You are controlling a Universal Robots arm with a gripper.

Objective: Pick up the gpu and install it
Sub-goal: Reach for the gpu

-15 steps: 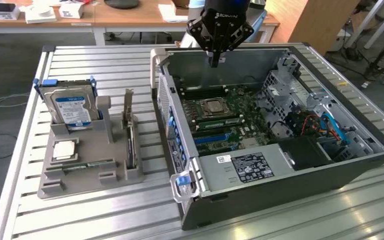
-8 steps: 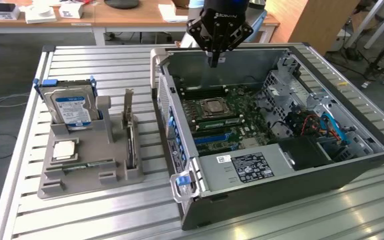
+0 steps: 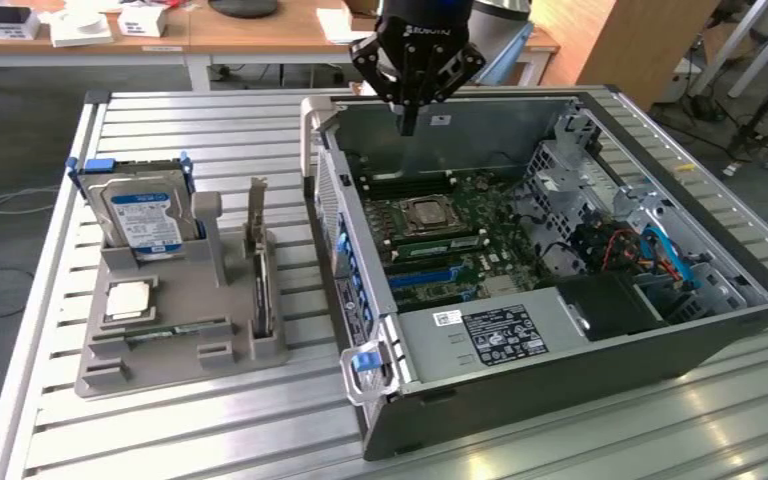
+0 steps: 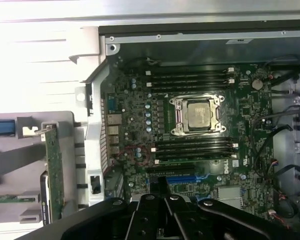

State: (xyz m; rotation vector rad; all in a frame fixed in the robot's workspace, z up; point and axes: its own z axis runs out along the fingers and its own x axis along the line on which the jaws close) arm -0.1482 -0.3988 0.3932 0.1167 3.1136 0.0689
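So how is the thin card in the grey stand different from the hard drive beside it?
The hard drive is a thick box; the card is a thin slice. The hard drive shows its wide face with a blue label; the card shows its narrow edge, with a silver metal strip at one end. Both stand upright in the grey stand, apart from each other.

Bright, even indoor light, seemingly from overhead. Exterior view: pale sheen on the slatted metal table (image 3: 224,425), strongest toward the near edge; the case (image 3: 558,392) interior shaded under its far wall. Wrist view: table beside the case blown out white; motherboard (image 4: 135,125) dimmer; gripper (image 4: 162,187) a dark silhouette.
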